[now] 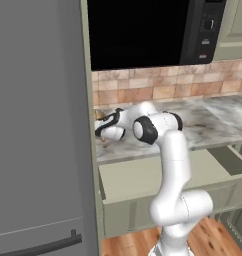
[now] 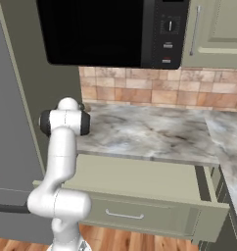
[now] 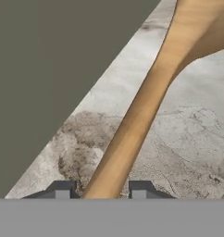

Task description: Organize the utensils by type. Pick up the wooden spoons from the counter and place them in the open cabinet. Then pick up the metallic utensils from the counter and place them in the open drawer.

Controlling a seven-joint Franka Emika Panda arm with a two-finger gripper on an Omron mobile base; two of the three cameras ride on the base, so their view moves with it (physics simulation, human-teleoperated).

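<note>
An orange-brown wooden spoon point(image 3: 146, 102) lies on the marbled counter point(image 3: 192, 139), its handle running down between my fingertips and its bowl at the top right. My gripper point(image 3: 102, 190) is open around the handle's near end, low over the counter beside a dark olive side wall point(image 3: 49, 69). In the left base view the gripper point(image 1: 102, 133) sits at the counter's far left end point(image 1: 208, 125). The open olive-green drawer point(image 1: 143, 175) juts out under the counter, and its silver handle point(image 2: 123, 214) faces the base. The other wooden spoon, the grey metal spoon and the open cabinet are out of view.
A black microwave point(image 1: 143, 30) hangs above the counter over the brown-tile backsplash point(image 2: 154, 90). A tall grey fridge point(image 1: 38, 125) stands left of the gripper. A shut upper cabinet door point(image 2: 221, 29) is right of the microwave. The counter turns a corner at the right point(image 2: 228, 142).
</note>
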